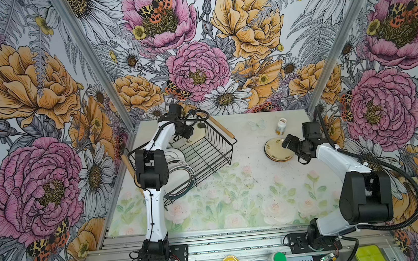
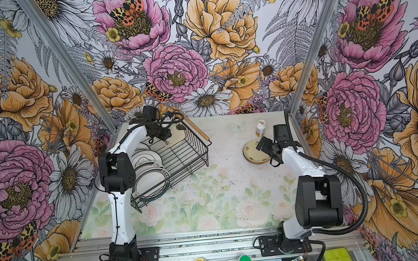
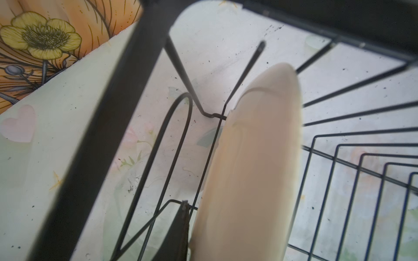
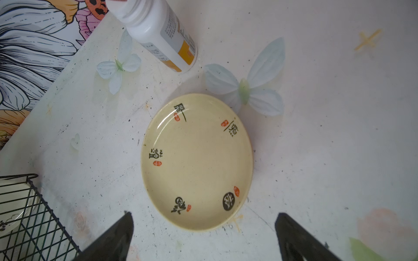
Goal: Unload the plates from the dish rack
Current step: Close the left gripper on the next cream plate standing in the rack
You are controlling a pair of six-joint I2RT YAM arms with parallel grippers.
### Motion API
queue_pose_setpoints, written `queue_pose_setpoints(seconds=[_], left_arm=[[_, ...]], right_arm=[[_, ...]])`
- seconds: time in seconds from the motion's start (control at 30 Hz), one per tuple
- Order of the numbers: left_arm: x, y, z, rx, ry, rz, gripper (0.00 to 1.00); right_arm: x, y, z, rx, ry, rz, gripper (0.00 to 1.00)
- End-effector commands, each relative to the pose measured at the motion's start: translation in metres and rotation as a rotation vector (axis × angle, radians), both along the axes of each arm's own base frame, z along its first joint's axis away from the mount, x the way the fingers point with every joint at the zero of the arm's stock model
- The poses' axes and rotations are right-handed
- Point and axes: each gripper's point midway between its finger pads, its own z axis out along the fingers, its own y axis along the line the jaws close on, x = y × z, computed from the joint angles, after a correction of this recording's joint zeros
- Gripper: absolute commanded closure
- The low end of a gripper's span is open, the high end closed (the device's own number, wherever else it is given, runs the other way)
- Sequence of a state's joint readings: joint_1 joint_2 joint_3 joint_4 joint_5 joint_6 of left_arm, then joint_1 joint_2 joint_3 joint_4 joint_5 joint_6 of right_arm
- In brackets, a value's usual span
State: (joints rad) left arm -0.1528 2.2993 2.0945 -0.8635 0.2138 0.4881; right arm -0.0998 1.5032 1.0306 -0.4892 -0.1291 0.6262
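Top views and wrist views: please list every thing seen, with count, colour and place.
dish rack: one, black wire, wooden handles, table's far left.
rimmed plates: at least three, white with dark rims, standing in rack's near end.
cream plate: one, cream, upright in rack's far end.
character plate: one, cream, flat on table's right, seemingly topping a stack.
pill bottle: one, white, beyond that plate.
table: one, pale floral, under everything.
left gripper: one, black, at the cream plate; grip unclear.
right gripper: one, black, open, above the character plate.
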Motion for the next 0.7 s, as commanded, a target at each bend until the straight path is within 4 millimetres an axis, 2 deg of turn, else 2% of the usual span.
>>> queue_pose_setpoints(seconds=[0.0,0.47,0.67], left_arm=[[0.007,0.002,0.001,0.000,-0.018,0.004,0.81],[0.005,0.004,0.007,-0.012,-0.023,0.002,1.00],[0.001,0.006,0.021,-0.016,-0.040,0.004,1.00]], right_arm=[[0.004,-0.002,0.007,-0.009,-0.018,0.009,0.01],[0.005,-0.003,0.006,-0.005,-0.016,0.005,0.01],[0.005,-0.003,0.009,-0.004,-0.024,0.007,0.01]])
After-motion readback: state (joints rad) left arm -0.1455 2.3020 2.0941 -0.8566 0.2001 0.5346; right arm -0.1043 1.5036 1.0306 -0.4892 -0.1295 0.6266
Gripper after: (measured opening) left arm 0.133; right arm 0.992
